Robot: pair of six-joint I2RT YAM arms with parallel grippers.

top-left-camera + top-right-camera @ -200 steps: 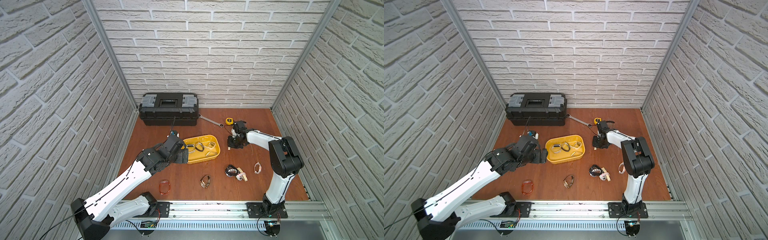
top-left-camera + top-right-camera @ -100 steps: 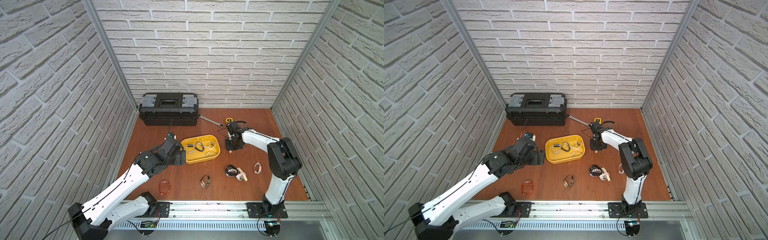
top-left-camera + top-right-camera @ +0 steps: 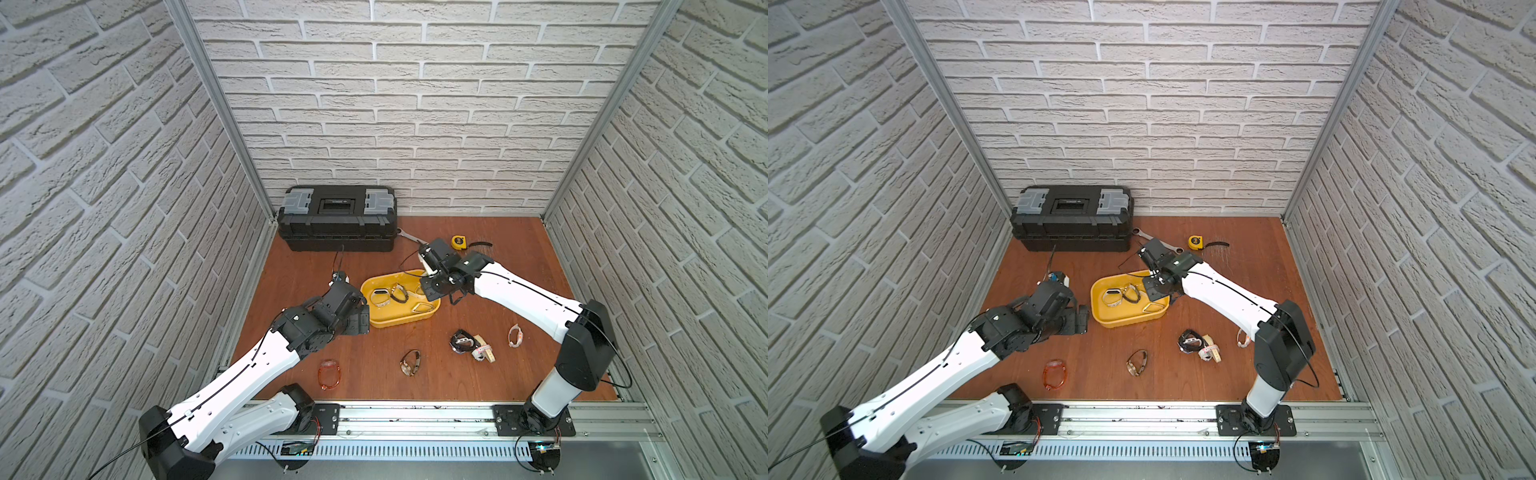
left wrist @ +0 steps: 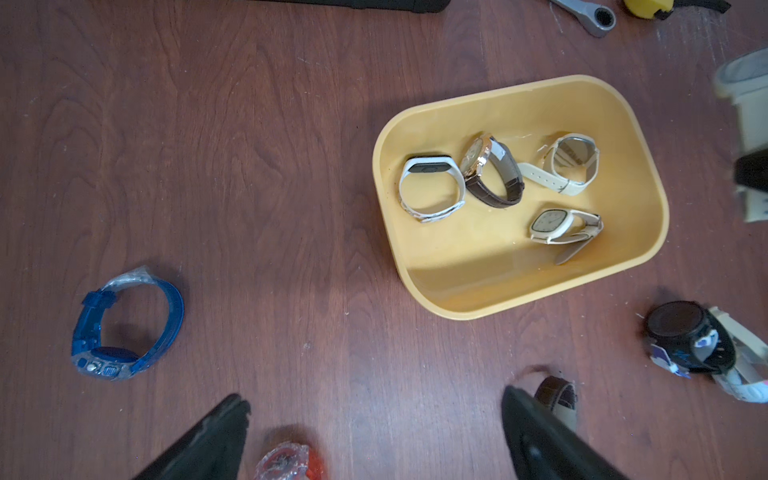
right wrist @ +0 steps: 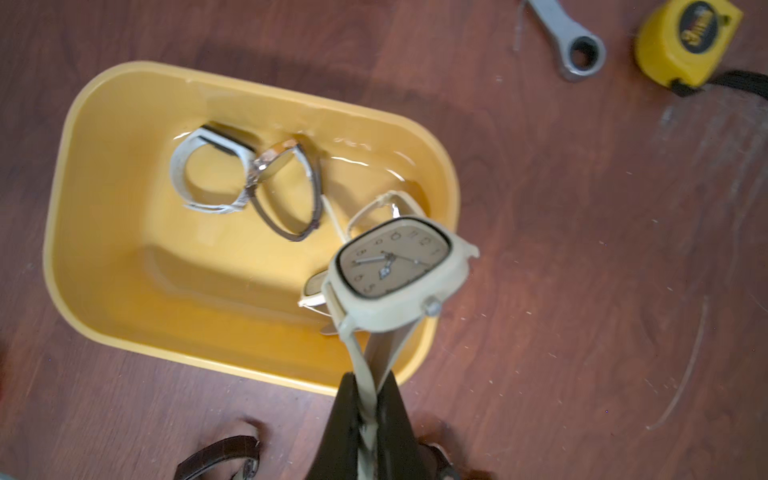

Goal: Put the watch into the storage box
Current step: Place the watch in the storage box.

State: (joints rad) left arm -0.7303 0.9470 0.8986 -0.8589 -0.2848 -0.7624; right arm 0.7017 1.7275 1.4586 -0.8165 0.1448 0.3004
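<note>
Right gripper [image 5: 368, 386]: the fingers [image 5: 399, 415] are closed together on the doubled cream strap of the watch [image 5: 399, 266]. The strap is pinched flat between the pads. The square cream case stands out beyond the fingertips, dial facing the wrist camera. The watch is held in the air over one corner of the box [image 5: 54, 232], partly over the rim, and is not resting on the box floor. In both top views the right gripper [image 3: 432, 286] is seen above the far right corner of the box [image 3: 399, 322]; the watch itself cannot be made out there.

Left gripper [image 4: 374, 397]: the fingers [image 4: 216, 436] are spread wide apart. Nothing is held and nothing is touched; the table [image 4: 249, 166] and an orange watch lying on it are seen between them. In a top view it is placed just beside the near left side of the box [image 3: 1125, 320], apart from the rim.

Box contents: four watches are lying on the floor, namely a white band [image 4: 430, 187], a brown-strap watch [image 4: 492, 174] touching it, a round white watch [image 4: 561, 164] and a square cream watch [image 4: 561, 228].

Outside the box, on the table: a blue watch [image 4: 124, 328], an orange watch [image 3: 329, 374], a black watch [image 3: 462, 341], a spanner [image 5: 569, 45] and a tape measure [image 5: 685, 37] are noted. A toolbox [image 3: 336, 218] is set against the back wall.
</note>
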